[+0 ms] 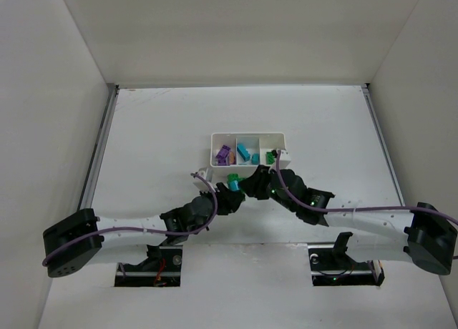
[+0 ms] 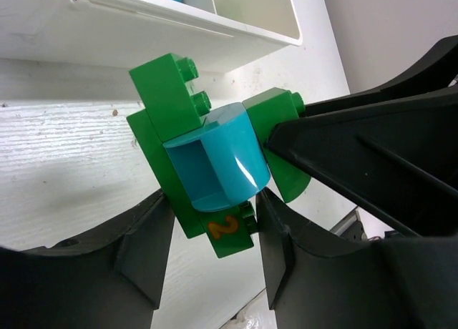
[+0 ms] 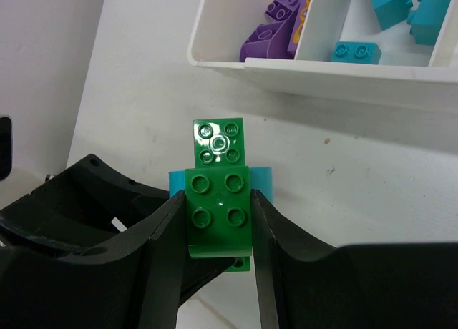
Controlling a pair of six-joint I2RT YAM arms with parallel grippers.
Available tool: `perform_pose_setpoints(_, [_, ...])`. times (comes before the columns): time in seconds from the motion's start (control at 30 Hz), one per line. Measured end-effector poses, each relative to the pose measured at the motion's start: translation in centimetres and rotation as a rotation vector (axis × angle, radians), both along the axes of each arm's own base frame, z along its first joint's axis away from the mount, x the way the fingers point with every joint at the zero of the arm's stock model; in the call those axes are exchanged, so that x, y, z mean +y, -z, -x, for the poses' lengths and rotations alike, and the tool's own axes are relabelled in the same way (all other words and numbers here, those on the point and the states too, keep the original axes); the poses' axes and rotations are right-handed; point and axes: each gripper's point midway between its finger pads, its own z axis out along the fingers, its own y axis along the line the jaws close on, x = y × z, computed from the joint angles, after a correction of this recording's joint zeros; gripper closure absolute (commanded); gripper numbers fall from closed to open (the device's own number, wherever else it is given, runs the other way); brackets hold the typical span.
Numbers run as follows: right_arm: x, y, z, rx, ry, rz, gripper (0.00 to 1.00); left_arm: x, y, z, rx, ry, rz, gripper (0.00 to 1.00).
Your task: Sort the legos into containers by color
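A joined stack of legos hangs between both grippers just in front of the white three-compartment tray (image 1: 247, 135). The stack (image 1: 233, 180) is a green brick marked "2" (image 2: 227, 232), a cyan brick (image 2: 218, 157) and a second green brick (image 3: 218, 211). My left gripper (image 2: 213, 202) is closing on the "2" end of the stack. My right gripper (image 3: 217, 200) is shut on the second green brick. In the top view the left gripper (image 1: 227, 199) and right gripper (image 1: 252, 186) meet nose to nose.
The tray holds purple bricks (image 1: 223, 154) on the left, cyan bricks (image 1: 245, 151) in the middle and a green brick (image 1: 270, 156) on the right. Its near wall (image 3: 322, 71) lies close ahead of the grippers. White walls enclose the table.
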Motion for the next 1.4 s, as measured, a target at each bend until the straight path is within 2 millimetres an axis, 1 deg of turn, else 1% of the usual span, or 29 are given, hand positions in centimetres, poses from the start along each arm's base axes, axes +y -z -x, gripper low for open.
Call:
perform_pose_setpoints(0.13, [0.0, 0.1, 0.0, 0.002, 0.000, 0.003, 0.73, 0.1, 0.5, -0.2, 0.001, -0.011, -0.019, 0.77])
perform_pose_setpoints(0.2, [-0.2, 0.3, 0.1, 0.003, 0.003, 0.004, 0.73, 0.3, 0.9, -0.2, 0.002, -0.017, -0.038, 0.80])
perform_pose_setpoints(0.27, [-0.3, 0.3, 0.2, 0.002, 0.002, 0.003, 0.73, 0.3, 1.2, -0.1, 0.003, -0.010, -0.053, 0.82])
perform_pose_setpoints(0.33, [-0.4, -0.1, 0.1, -0.005, 0.003, -0.007, 0.73, 0.2, 1.2, 0.2, 0.001, 0.001, -0.056, 0.83])
perform_pose_setpoints(0.47, [-0.8, -2.0, 0.0, -0.031, 0.005, -0.052, 0.72, 0.1, 1.0, 0.6, -0.002, 0.013, -0.047, 0.83])
perform_pose_setpoints(0.53, [-1.2, -2.8, -0.2, -0.048, 0.013, -0.068, 0.72, 0.3, 0.6, 0.7, -0.007, 0.016, -0.034, 0.83])
perform_pose_setpoints(0.63, [-2.0, -3.5, -0.7, -0.064, 0.028, -0.072, 0.72, 0.8, -0.4, 0.9, -0.018, 0.015, -0.007, 0.83])
perform_pose_setpoints(0.8, [-4.5, -3.9, -2.7, -0.094, 0.095, -0.038, 0.72, 2.0, -3.1, 0.9, -0.057, 0.002, 0.051, 0.82])
perform_pose_setpoints(0.9, [-5.7, -4.0, -3.8, -0.108, 0.132, -0.007, 0.72, 3.4, -4.3, -0.2, -0.075, -0.043, 0.043, 0.81])
perform_pose_setpoints(0.97, [-6.3, -4.2, -4.6, -0.119, 0.154, 0.014, 0.72, 4.2, -5.6, -1.4, -0.090, -0.086, 0.031, 0.81])
perform_pose_setpoints(1.17, [-7.2, -4.3, -6.7, -0.140, 0.203, 0.088, 0.71, 7.4, -10.8, -6.3, -0.140, -0.252, 0.015, 0.80])
perform_pose_setpoints(1.23, [-7.6, -4.5, -7.3, -0.156, 0.215, 0.116, 0.71, 8.6, -12.1, -8.0, -0.154, -0.304, 0.006, 0.80])
perform_pose_setpoints(1.3, [-8.1, -4.8, -8.2, -0.171, 0.235, 0.141, 0.71, 9.8, -12.8, -9.5, -0.159, -0.350, -0.010, 0.80])
perform_pose_setpoints(1.4, [-9.1, -4.8, -9.8, -0.176, 0.276, 0.176, 0.71, 11.7, -12.5, -11.4, -0.142, -0.405, -0.045, 0.80])
